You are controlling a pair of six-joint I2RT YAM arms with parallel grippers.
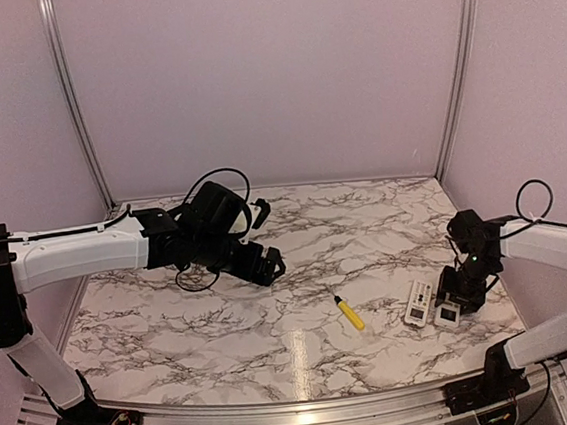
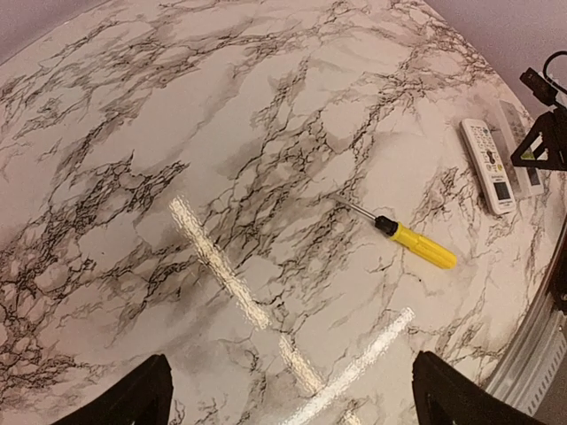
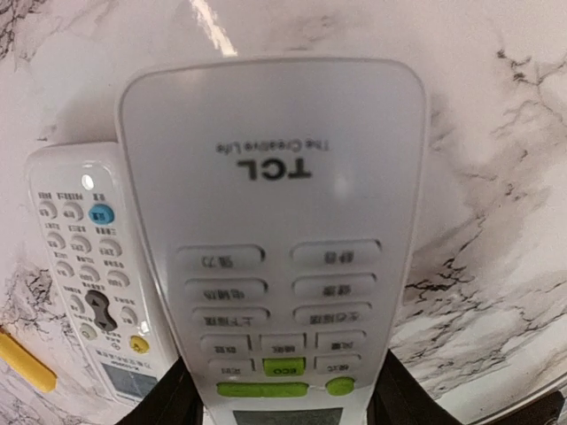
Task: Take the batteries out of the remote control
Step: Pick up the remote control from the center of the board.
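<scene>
Presently, with my right gripper (image 3: 288,394) clamped on the big remote (image 3: 275,204) near its display end, buttons up, and my left gripper (image 2: 292,398) hanging wide open, no batteries show; I judge them still inside, with all the unloading left to do.

White TCL remote (image 3: 270,177) sits buttons-up beside smaller remote (image 3: 84,266).

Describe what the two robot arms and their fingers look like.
The left arm and right arm have white tubular shells between black joints, with thin black cables looping loosely alongside. The fingers are matte black wedges. A small green light glows near the right wrist.
</scene>
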